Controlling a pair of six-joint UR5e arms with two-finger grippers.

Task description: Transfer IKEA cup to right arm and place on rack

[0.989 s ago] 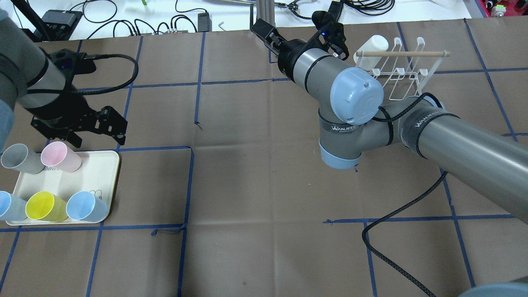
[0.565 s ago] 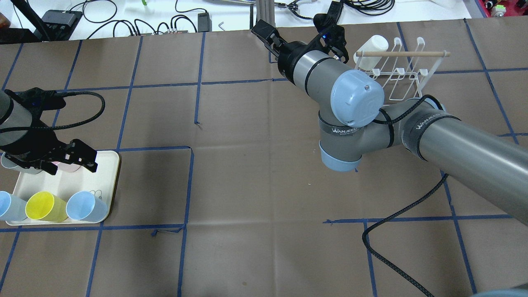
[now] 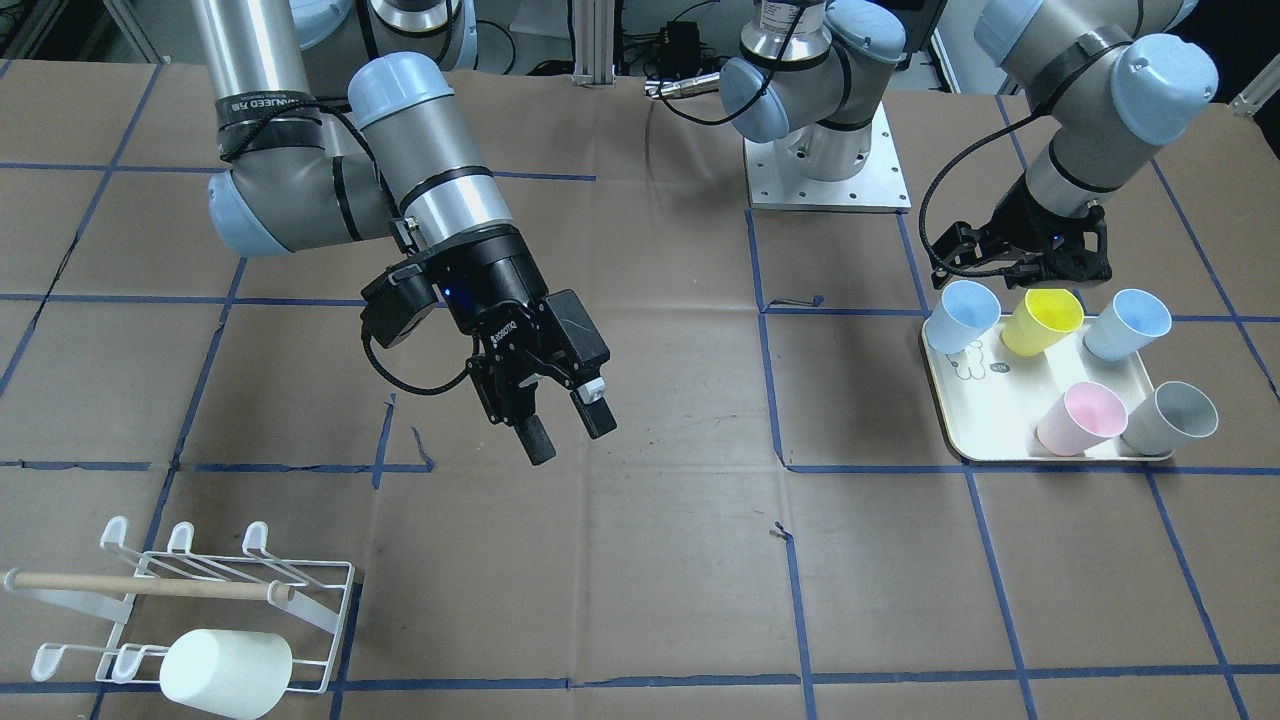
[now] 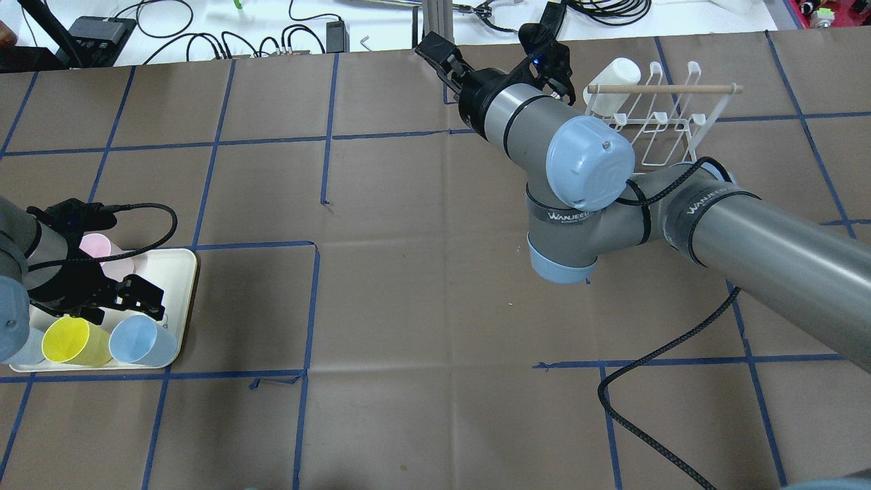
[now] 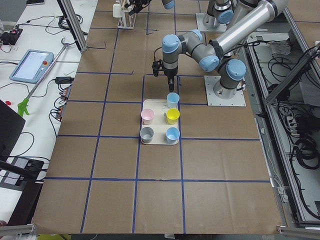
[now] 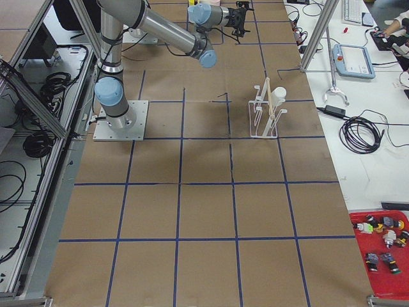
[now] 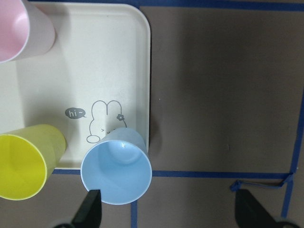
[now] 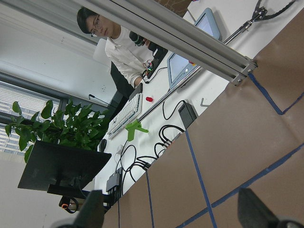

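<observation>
Several IKEA cups stand on the cream tray: pink, yellow, light blue, and in the front view grey and a second light blue. My left gripper is open and empty, pointing down above the yellow and light blue cups. In the left wrist view the light blue cup sits by one fingertip. My right gripper is open and empty, held high over mid-table. The white wire rack holds a white cup.
The tray sits at the table's left side, the rack at the far right. A black cable hangs above the table from the right arm. An operator and monitors show beyond the table's edge in the right wrist view.
My left gripper has moved toward the robot's side over the tray, from above the pink and grey cups to above the yellow and light blue ones. The right arm has barely moved.
</observation>
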